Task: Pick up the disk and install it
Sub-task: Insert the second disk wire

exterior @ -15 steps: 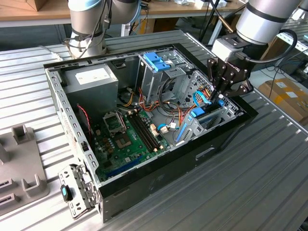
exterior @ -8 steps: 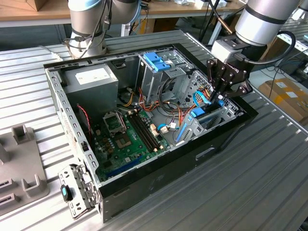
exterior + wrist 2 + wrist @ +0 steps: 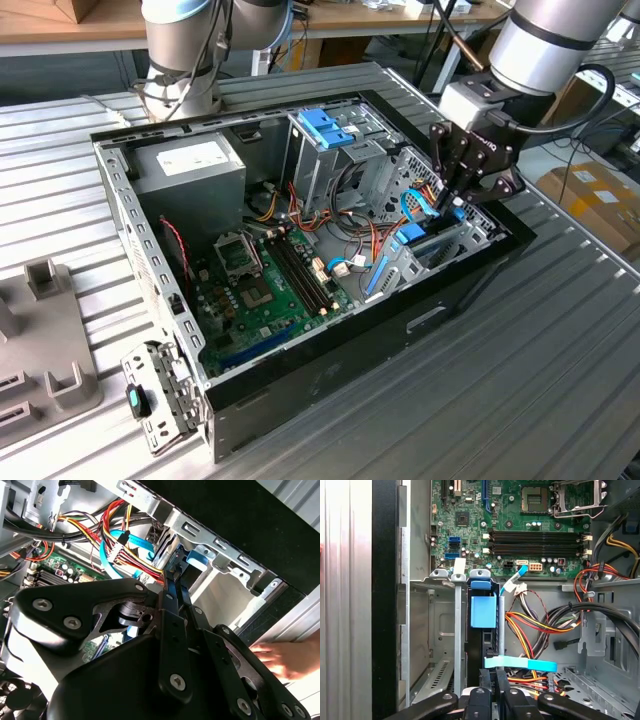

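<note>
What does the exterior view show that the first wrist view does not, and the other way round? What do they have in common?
The exterior view adds the whole open computer case, the grey power supply with a white sticker, and the robot arm above the case's corner.

The first wrist view adds a close look into the drive bay, where the disk with its light blue rail stands on edge.

Both share the green motherboard, its processor socket, and the end effector at the bay.
</note>
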Robot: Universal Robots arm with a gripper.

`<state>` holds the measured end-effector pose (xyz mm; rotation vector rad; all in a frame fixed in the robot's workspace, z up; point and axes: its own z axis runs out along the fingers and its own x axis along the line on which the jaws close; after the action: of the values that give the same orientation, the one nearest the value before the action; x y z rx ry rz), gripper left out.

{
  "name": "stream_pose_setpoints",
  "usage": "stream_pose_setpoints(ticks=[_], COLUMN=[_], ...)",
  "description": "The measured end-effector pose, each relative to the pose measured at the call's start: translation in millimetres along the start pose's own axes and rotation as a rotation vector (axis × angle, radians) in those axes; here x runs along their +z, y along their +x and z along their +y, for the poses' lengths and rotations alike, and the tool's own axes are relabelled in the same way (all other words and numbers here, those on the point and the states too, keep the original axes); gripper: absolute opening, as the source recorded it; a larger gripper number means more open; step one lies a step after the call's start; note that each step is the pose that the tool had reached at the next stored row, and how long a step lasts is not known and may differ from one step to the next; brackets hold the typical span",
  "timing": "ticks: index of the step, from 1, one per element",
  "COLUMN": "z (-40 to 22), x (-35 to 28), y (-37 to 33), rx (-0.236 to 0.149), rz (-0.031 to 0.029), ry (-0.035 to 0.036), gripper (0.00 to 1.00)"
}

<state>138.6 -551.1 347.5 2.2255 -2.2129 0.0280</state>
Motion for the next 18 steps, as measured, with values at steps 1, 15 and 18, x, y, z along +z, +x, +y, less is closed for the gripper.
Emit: stream_pose_setpoints(ticks=[1,15,18], z=[0.0,2.6,2.7], x=[-0.2,0.0,0.1], y=[0.0,1.1,1.1], rx=[0.0,0.0,0.0], rz=[0.0002,0.0004,0.0003], ry=[0.0,-0.0001,-0.0001], gripper=[0.16,0.16,0.16])
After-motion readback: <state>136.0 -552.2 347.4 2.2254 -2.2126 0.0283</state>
